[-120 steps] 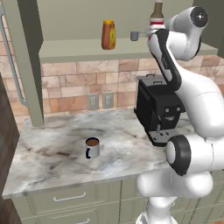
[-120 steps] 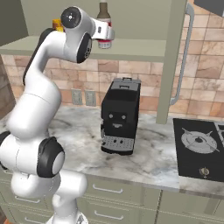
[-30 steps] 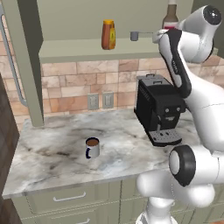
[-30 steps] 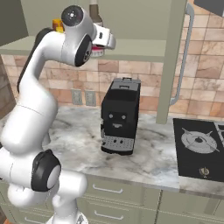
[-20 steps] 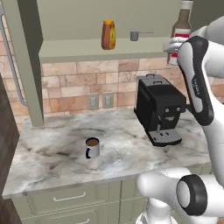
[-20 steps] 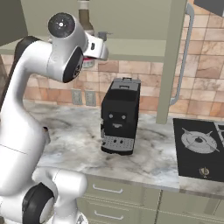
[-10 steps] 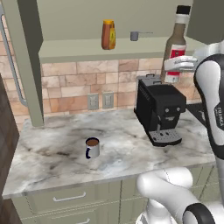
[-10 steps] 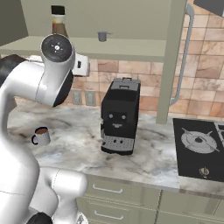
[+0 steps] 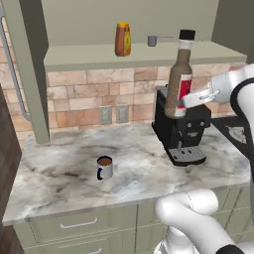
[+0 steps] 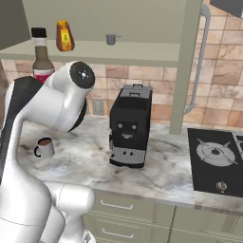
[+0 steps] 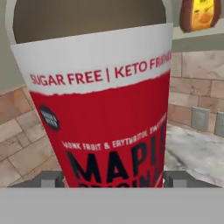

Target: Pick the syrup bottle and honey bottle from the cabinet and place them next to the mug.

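Observation:
The syrup bottle (image 9: 179, 74) is a tall brown bottle with a black cap and a red-and-white label. It hangs upright in the air in front of the coffee machine, and my gripper (image 9: 182, 103) is shut on its lower body. In the hand view its label (image 11: 100, 109) sits between my fingertips (image 11: 50, 178). The honey bottle (image 9: 122, 39) (image 10: 65, 36) stands on the shelf of the cabinet (image 9: 84, 53). Lower down and to the left of the held bottle, the mug (image 9: 104, 167) (image 10: 45, 148) stands on the counter.
A black coffee machine (image 9: 181, 126) (image 10: 129, 126) stands on the marble counter (image 9: 64, 173), right of the mug. On the shelf near the honey bottle is a small grey measuring cup (image 9: 153, 40). A stove top (image 10: 216, 159) lies at the far right. Drawers (image 9: 79, 225) run below the counter.
The arm has lifted the syrup bottle off the cabinet shelf, out past the shelf's front edge, then down and left in front of the coffee machine. Honey bottle and mug have not moved.

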